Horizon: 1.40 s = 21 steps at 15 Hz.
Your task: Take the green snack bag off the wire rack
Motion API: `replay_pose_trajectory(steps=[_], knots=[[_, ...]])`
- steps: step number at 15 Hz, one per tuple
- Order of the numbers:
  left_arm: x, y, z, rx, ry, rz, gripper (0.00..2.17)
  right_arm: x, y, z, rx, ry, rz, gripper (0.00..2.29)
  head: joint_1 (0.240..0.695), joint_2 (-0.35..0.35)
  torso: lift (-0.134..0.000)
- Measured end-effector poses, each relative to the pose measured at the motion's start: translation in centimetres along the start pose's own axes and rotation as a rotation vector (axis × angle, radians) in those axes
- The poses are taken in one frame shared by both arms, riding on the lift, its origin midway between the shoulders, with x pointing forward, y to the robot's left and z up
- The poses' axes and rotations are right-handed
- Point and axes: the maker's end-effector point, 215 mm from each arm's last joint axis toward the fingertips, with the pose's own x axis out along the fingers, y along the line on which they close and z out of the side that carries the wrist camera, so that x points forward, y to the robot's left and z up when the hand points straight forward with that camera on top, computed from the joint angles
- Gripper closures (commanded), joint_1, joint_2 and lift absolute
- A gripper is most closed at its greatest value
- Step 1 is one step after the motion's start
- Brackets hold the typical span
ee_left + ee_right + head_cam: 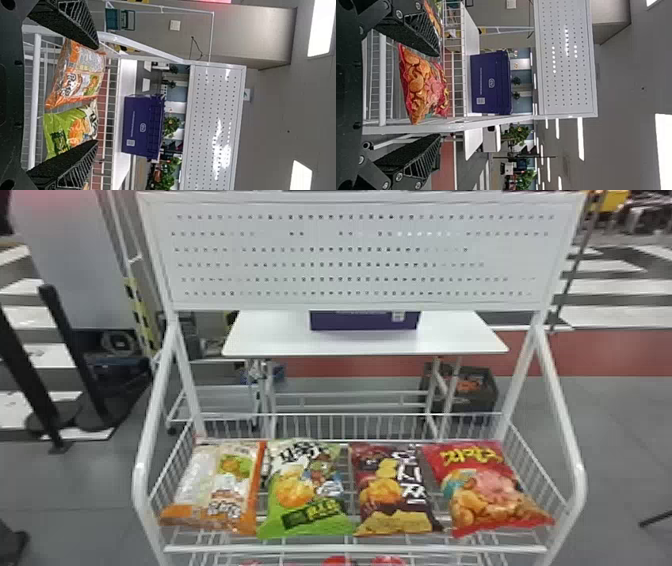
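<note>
Both grippers, left (pixel 98 94) and right (pixel 439 95), stand open and hold nothing in the wrist views. In the head view, four bags lie in a row in the wire rack (pixel 355 549), low in the frame: orange (pixel 200 480), green (pixel 305 490), brown (pixel 390 490), red (pixel 485 485). The green one is left of centre, flanked by orange and brown, behind one front rail. Beyond, centre, one white table (pixel 280 340) bears one purple box (pixel 364 321); two black posts (pixel 75 355) rise at left from grey floor (pixel 625 450).
</note>
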Motion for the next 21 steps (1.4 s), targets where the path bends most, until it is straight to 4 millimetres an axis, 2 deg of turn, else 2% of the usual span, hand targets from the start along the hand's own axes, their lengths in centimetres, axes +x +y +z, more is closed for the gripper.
replay_pose_trajectory(steps=[10, 12, 15, 17, 21], knots=[[0.0, 0.0, -0.3, 0.007, 0.008, -0.002, 0.04, 0.0, 0.1, 0.1, 0.000, -0.003, 0.002, 0.17, 0.499, 0.000, 0.000], [1.1, -0.3, -1.8, 0.027, 0.045, -0.017, 0.04, -0.1, 0.1, 0.2, -0.001, -0.006, 0.002, 0.17, 0.499, 0.000, 0.000], [4.8, -2.5, -4.1, 0.037, 0.075, -0.055, 0.05, -0.1, 0.2, 0.1, 0.000, -0.005, 0.002, 0.17, 0.499, 0.000, 0.000], [8.1, -5.2, -5.3, 0.034, 0.089, -0.091, 0.05, -0.2, 0.5, -0.2, -0.001, -0.002, 0.006, 0.17, 0.499, 0.000, 0.000], [14.8, -11.4, -9.0, 0.064, 0.161, -0.156, 0.05, -0.2, 1.0, -0.4, 0.000, 0.000, 0.011, 0.17, 0.499, 0.000, 0.000]])
